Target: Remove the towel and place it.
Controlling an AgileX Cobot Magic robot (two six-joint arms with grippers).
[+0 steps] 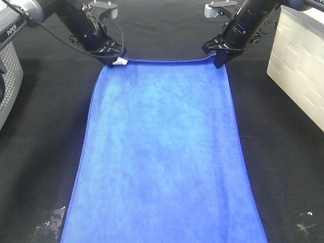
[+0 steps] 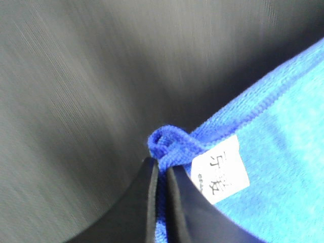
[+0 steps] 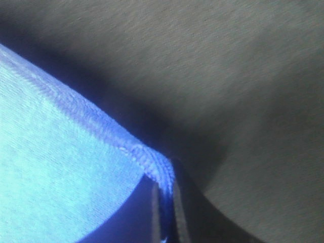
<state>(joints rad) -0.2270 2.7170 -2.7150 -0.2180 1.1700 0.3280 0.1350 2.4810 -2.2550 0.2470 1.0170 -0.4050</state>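
The bright blue towel (image 1: 162,152) lies stretched lengthwise down the middle of the black table cloth. My left gripper (image 1: 115,59) is shut on its far left corner, where the small white tag (image 1: 120,62) sits. In the left wrist view the black fingers (image 2: 177,202) pinch the bunched blue corner (image 2: 169,144) beside the tag (image 2: 221,169). My right gripper (image 1: 221,59) is shut on the far right corner. In the right wrist view its fingers (image 3: 185,202) clamp the stitched towel edge (image 3: 149,164). The far edge is pulled taut between the two grippers.
A white ribbed box (image 1: 298,66) stands at the right edge. A grey machine housing (image 1: 7,71) is at the left edge. White scuff marks (image 1: 50,223) lie on the black cloth (image 1: 45,142) near the front left, and smaller ones (image 1: 304,223) at the front right.
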